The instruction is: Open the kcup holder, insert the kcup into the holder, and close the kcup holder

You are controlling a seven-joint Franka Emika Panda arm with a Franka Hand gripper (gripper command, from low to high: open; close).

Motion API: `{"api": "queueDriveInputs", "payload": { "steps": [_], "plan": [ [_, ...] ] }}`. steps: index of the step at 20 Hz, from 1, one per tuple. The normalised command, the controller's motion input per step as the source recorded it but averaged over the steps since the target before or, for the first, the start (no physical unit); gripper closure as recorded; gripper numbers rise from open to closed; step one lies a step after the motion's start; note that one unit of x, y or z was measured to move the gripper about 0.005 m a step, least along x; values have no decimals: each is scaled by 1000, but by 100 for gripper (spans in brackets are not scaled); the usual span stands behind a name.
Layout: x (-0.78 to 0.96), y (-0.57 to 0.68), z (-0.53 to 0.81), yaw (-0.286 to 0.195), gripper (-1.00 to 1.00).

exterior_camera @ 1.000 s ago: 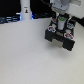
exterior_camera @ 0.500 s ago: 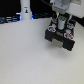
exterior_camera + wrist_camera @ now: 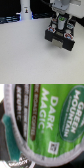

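Gripper [image 3: 59, 24] sits in the upper right of the exterior view, hanging from the white arm [image 3: 61, 5] directly above the kcup holder [image 3: 61, 36]. Between its pale fingers a small pale pod with a green top is visible, the kcup [image 3: 60, 20]; the jaws stand open wider than the pod and do not appear to be clamped on it, though the frame is coarse and the contact itself is not resolved.

The kcup holder is the black boxy unit on the white table [image 3: 25, 55], right of centre in the upper half of the exterior view. One pale rectangular panel shows on its front face. Whether its drawer is pulled out cannot be told at this resolution; pods can be made out in slots on its top.

A tall white bottle-like object [image 3: 24, 8] stands at the upper left of the exterior view, well apart from the holder, against a dark background strip.

Wrist view is filled almost entirely by the kcup [image 3: 45, 121], very close and tilted: green foil lid with white lettering, "DARK MAGIC" and "GREEN MOUNTAIN" legible, pale rim curving along the frame's left side. Fingers are not distinguishable in this view.
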Motion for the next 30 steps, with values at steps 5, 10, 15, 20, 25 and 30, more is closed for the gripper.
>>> {"api": "queueDriveInputs", "payload": {
  "steps": [5, 10, 15, 20, 25, 30],
  "plan": [
    [513, -8, 170, -60, 100],
    [49, 51, 43, -1, 100],
    [-5, 65, -139, 14, 100],
    [-23, 49, -173, 29, 100],
    [-6, 82, -119, 31, 100],
    [-4, 73, 24, 39, -100]
  ]
}}
